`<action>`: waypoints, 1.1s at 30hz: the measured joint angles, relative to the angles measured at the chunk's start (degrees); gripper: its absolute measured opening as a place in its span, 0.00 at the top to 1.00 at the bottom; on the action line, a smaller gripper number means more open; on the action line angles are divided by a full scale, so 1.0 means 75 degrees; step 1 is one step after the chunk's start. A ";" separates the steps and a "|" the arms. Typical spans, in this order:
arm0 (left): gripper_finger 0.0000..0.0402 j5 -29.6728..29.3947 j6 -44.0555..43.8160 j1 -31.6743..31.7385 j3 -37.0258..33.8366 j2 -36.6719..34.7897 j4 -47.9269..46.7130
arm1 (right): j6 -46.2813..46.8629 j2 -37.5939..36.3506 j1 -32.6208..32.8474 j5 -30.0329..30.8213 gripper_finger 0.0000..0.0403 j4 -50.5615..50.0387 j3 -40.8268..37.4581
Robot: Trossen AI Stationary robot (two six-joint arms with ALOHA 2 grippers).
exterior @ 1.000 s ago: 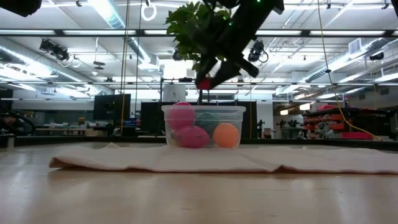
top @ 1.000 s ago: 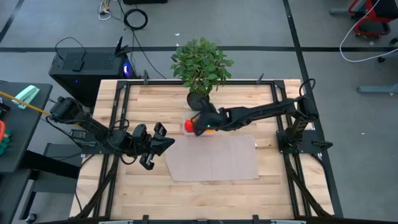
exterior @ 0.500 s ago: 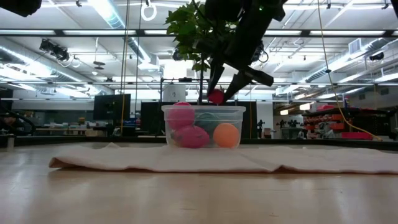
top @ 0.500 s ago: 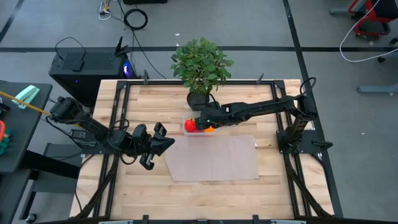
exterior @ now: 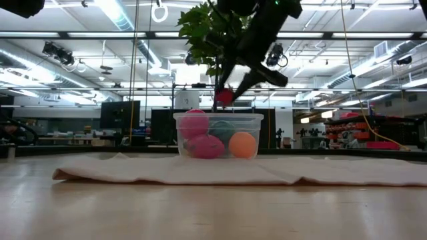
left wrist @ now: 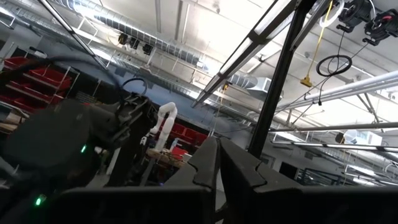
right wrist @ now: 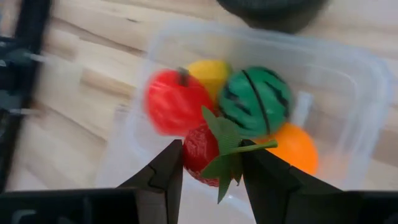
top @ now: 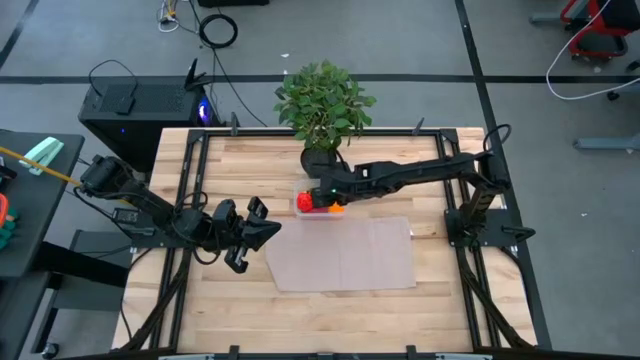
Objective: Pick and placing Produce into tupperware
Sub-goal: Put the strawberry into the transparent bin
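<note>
The right arm is stretched from its base at the right side of the table toward the middle, and the right gripper (top: pixel 322 194) hangs just over the tupperware (exterior: pixel 218 135), with the fingers pointing down. It is clenched on a small red strawberry (right wrist: pixel 202 151) with green leaves, which sits between the two dark fingers (right wrist: pixel 165 171). Half a second ago the strawberry was a little lower, close to the rim; now it is slightly higher and more to the left in the low view, just above the rim.

Directly under the gripper, inside the tupperware, lie a red tomato (right wrist: pixel 170 101), a yellow fruit (right wrist: pixel 211 73), a dark green melon (right wrist: pixel 256 101) and an orange (right wrist: pixel 294 149).

The tupperware stands at the far edge of the flat mat (top: pixel 343 253), just in front of the potted plant (top: pixel 322 104).

The left gripper (top: pixel 262 222) waits near the left side of the table, its fingers pressed together.
</note>
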 joint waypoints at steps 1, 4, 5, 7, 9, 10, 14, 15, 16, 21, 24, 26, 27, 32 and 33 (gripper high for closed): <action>0.94 -0.0001 0.0004 0.0000 0.0000 0.0000 -0.0003 | -0.0082 -0.0006 -0.0003 0.0048 0.65 -0.0008 0.0103; 0.97 -0.0001 0.0012 0.0000 0.0000 0.0000 0.0000 | -0.0195 -0.0006 -0.0093 0.0084 0.65 -0.0482 0.0323; 0.98 -0.0001 0.0010 0.0000 0.0000 0.0000 -0.0002 | -0.0204 -0.0006 -0.0110 0.0085 0.65 -0.0611 0.0370; 0.99 0.0001 0.0011 0.0000 0.0000 0.0000 0.0000 | -0.0187 -0.0006 -0.0119 0.0110 0.65 -0.0729 0.0428; 0.99 0.0000 0.0010 0.0000 0.0000 0.0000 -0.0003 | -0.0087 -0.0003 -0.0103 0.0083 0.65 -0.0728 0.0485; 0.99 -0.0001 0.0010 0.0000 0.0000 0.0000 -0.0003 | -0.0047 0.0002 -0.0080 0.0082 0.65 -0.0678 0.0506; 0.95 -0.0001 0.0010 0.0000 0.0000 0.0000 -0.0004 | 0.0042 0.0147 -0.0008 -0.0088 0.65 -0.0594 0.0514; 0.94 0.0001 0.0010 -0.0001 0.0000 0.0000 -0.0001 | 0.0047 0.0220 0.0027 -0.0094 0.65 -0.0508 0.0514; 0.94 0.0003 0.0010 0.0000 0.0000 0.0004 -0.0007 | 0.0059 0.0259 0.0043 -0.0115 0.65 -0.0431 0.0520; 0.96 0.0066 -0.0013 -0.0003 0.0003 0.0006 -0.0009 | 0.0060 0.0548 0.0058 -0.0316 0.65 -0.0474 0.0610; 0.98 0.0154 -0.0012 0.0000 0.0003 0.0009 -0.0034 | -0.0137 0.0758 0.0053 -0.0312 0.65 -0.0650 0.0936; 0.99 0.0198 -0.0032 -0.0001 0.0006 0.0006 -0.0020 | -0.0332 0.0936 0.0050 -0.0312 0.65 -0.0751 0.1210; 0.99 0.0200 -0.0037 -0.0003 0.0006 0.0006 -0.0026 | -0.0426 0.1025 0.0050 -0.0314 0.65 -0.0790 0.1343; 0.95 0.0200 -0.0054 -0.0003 0.0006 0.0006 0.0018 | -0.0886 0.1466 0.0055 -0.0268 0.65 -0.1448 0.2027; 0.94 0.0200 -0.0047 -0.0002 0.0006 0.0006 0.0014 | -0.0942 0.1520 0.0055 -0.0267 0.65 -0.1547 0.2132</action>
